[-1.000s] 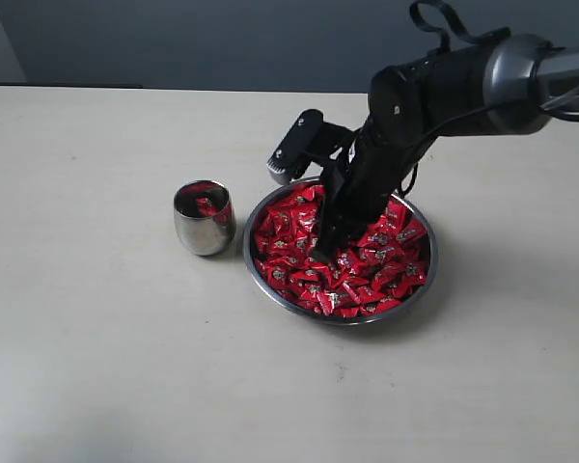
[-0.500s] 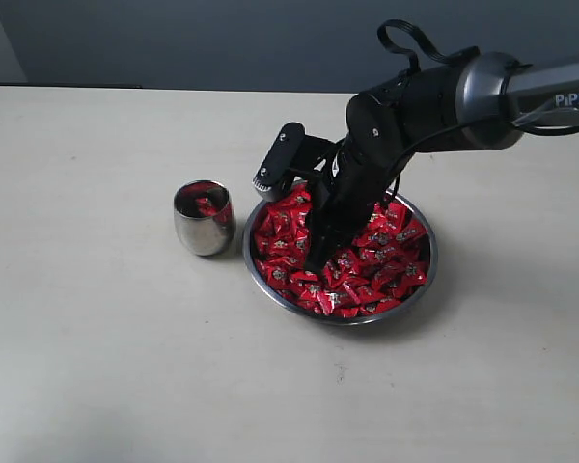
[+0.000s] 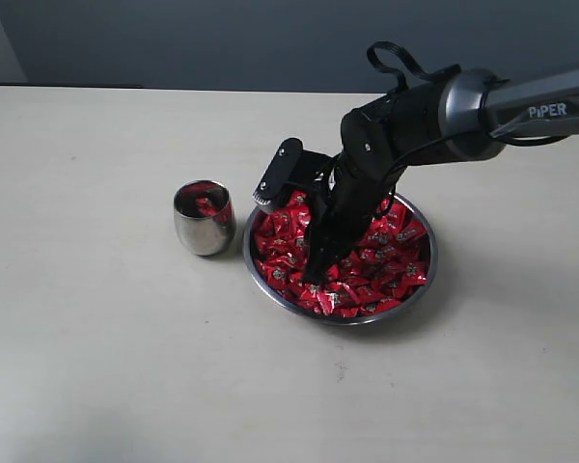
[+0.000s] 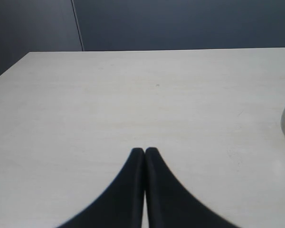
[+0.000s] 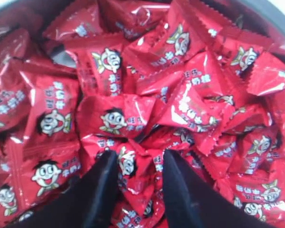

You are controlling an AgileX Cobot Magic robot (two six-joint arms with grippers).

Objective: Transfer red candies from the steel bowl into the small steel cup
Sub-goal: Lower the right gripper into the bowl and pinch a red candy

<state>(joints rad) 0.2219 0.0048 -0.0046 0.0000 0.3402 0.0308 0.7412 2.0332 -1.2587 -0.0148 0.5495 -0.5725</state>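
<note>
Swung leftward, deeper into bowl (image 3: 429, 260), since earlier. Planted right gripper (image 3: 314, 275) among candies (image 3: 372, 258), jaws apart astride one for pinching, nothing clamped; left cup (image 3: 204, 220) waiting beside bowl. Held left gripper (image 4: 144, 151) closed.

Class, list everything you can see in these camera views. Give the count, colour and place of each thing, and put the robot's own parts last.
table: one, pale beige, under everything
wall: one, dark grey-blue, behind the table
steel bowl: one, silver, on the table
small steel cup: one, silver, on the table close beside the bowl
red candies: too many to count, shiny red, heaped in the bowl; at least one more in the cup
right arm: one, black and grey, reaching over the bowl
right gripper: one, black, jaws apart, tips among the candies
left gripper: one, black, jaws together, over the table
</note>
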